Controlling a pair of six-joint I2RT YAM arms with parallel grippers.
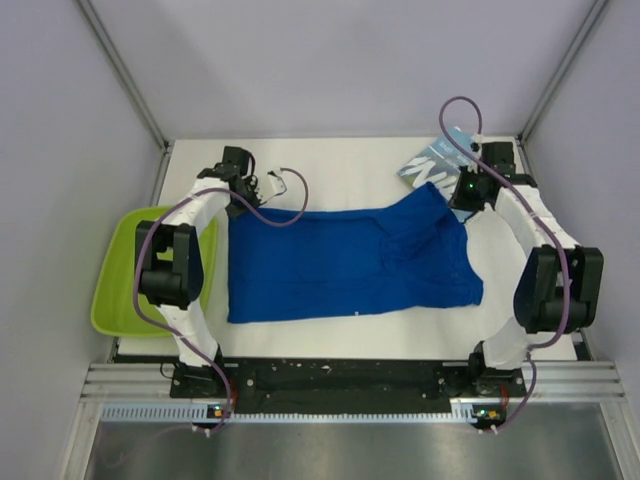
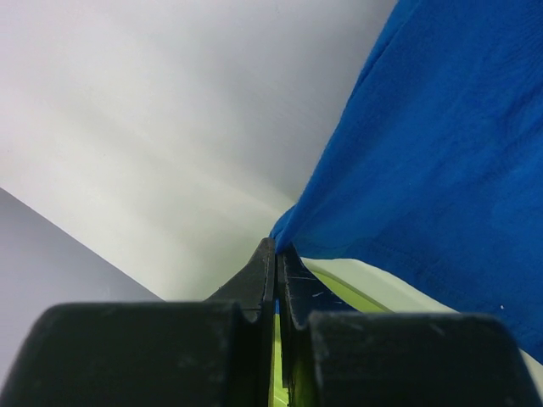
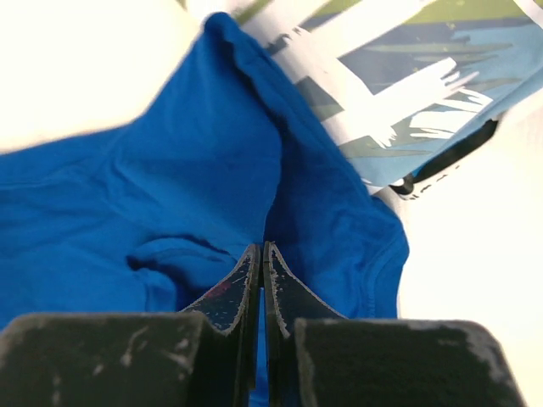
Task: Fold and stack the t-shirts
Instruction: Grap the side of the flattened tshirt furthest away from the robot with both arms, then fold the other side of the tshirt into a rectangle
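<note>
Blue tee [image 1: 350, 262]: spread flat mid-surface [image 1: 340, 175], long axis L-R; bunched and creased at the R end
L hand [image 2: 274, 248]: fingers shut tight; I see them pinching the tee's far-L corner
R hand [image 3: 259, 248]: fingers pressed together, tips sunk in a fold at the tee's far-R end; I read it as gripping cloth
Teal tee [image 1: 432, 165]: white lettering; far-R corner, just behind R hand; blue cloth laps its edge
Green tub [image 1: 115, 290]: at surface's L edge, beside L arm

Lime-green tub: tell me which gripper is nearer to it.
Left. The left gripper pinches the blue t-shirt at its corner, just right of the tub; the right gripper grips the shirt's opposite end, far from it.
</note>
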